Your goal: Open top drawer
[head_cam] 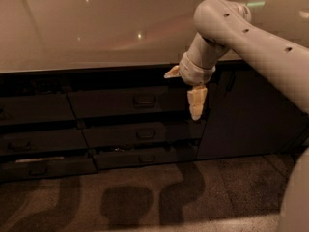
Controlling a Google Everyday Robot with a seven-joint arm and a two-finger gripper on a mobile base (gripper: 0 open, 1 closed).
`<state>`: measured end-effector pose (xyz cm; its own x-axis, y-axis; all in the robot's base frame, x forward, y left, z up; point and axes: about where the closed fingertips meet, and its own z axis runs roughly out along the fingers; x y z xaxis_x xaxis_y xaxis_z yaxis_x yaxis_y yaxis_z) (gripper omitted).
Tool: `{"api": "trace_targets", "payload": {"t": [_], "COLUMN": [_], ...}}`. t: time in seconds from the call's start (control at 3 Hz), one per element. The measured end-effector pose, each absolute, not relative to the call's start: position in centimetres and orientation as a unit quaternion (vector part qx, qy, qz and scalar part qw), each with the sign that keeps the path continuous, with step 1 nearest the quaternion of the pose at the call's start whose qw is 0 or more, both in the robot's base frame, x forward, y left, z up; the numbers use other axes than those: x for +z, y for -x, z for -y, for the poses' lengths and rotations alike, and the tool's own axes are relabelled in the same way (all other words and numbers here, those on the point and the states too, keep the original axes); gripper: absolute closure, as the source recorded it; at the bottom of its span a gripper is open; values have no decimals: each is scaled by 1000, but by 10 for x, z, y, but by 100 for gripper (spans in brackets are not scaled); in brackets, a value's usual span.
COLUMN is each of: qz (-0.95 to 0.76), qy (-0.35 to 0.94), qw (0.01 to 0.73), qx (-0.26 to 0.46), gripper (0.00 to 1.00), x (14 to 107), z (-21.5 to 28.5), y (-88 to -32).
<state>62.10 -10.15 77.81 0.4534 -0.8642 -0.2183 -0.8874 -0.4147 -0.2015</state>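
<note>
The top drawer (111, 104) is the dark grey front just under the pale countertop, in the middle column. It looks shut. Its small rectangular pull handle (144, 100) sits at its centre. My gripper (185, 93) hangs from the white arm in front of the drawer's right end, a little to the right of the handle and apart from it. It is open and empty: one pale fingertip (196, 105) points down and the other (172, 73) sticks out to the left.
Two slimmer drawer fronts (145, 135) lie below the top drawer, with more drawers in the left column (34, 110). A plain dark cabinet door (246, 115) with a vertical handle stands to the right. The pale countertop (96, 28) runs above. The carpeted floor (145, 197) lies in front.
</note>
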Motion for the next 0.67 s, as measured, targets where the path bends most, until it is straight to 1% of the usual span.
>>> {"api": "trace_targets", "payload": {"t": [0.33,0.67], "qz": [-512,-485], "qy": [847,859], "qw": [141,143], "qx": [-8,-75], "gripper": [0,0], "x": [775,753], "z": [101,100], "y": [-619,-620]}}
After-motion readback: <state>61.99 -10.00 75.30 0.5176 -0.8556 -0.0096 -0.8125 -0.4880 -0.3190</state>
